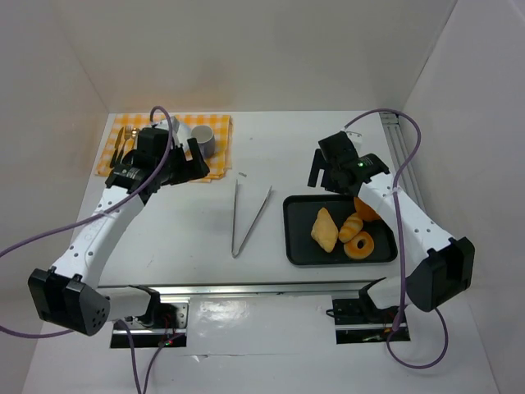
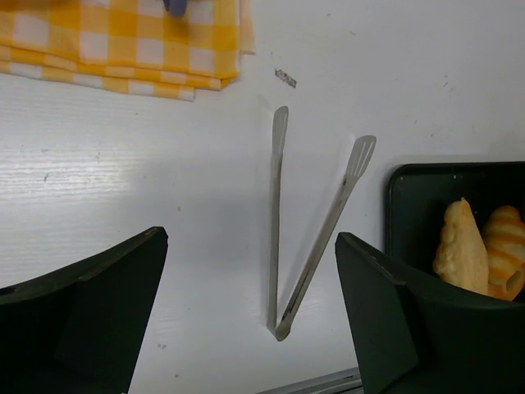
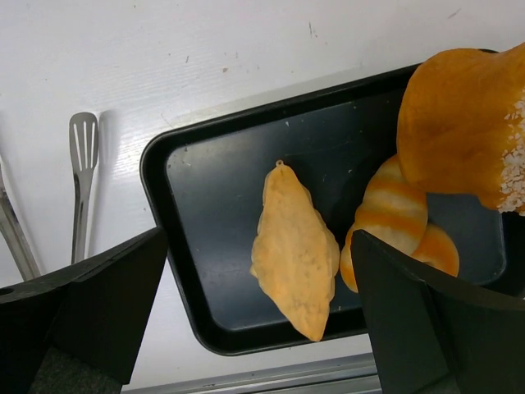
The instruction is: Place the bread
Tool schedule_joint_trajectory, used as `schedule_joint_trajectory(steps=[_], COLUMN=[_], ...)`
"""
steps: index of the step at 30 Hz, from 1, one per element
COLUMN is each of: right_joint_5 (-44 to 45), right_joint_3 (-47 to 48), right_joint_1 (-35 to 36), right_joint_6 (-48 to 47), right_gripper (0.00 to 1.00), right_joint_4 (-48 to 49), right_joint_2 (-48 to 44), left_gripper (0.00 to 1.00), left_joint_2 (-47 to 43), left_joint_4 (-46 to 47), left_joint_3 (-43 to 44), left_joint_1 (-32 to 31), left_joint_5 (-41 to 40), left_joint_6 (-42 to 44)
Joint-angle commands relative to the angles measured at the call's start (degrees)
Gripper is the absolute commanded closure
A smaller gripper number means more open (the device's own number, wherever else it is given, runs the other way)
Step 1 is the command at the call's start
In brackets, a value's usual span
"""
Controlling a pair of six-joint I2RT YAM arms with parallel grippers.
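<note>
Jaws wide on both arms, nothing held.
Your left gripper [image 2: 250, 246] hangs spread above the metal tongs [image 2: 275, 230] on the white table [image 2: 123, 180], near a yellow checked cloth [image 2: 115, 41]. Your right gripper [image 3: 258, 238] gapes over the black tray [image 3: 205, 189], where the bread lies — a diamond-shaped pastry [image 3: 295, 254], a striped roll [image 3: 394, 213] and an orange bun [image 3: 459, 123].

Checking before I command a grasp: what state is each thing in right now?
Left gripper: open, empty.
Right gripper: open, empty.
Tongs: lying on the table, arms spread, untouched.
Tray: holds the breads.
Breads: lying in tray, none gripped.
Cup: upright on the cloth.
</note>
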Motion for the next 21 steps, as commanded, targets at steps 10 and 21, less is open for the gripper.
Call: schedule_joint_trajectory(steps=[10, 21], right_joint_5=[0.76, -1.44], right_joint_3=[-0.7, -3.78], right_joint_1=[-0.28, -0.8], right_joint_6=[-0.06, -1.73], right_gripper=[0.0, 0.0], right_joint_4=[3.43, 7.65], right_joint_2=[-0.16, -5.26], left_gripper=[0.01, 0.01], left_joint_2=[4.51, 16.53], left_joint_4=[-1.11, -0.14], left_joint_3=[-3.52, -7.22], left_joint_1=[-13.75, -21.77], left_joint_5=[-5.95, -5.72], left_joint_6=[0.97, 4.84])
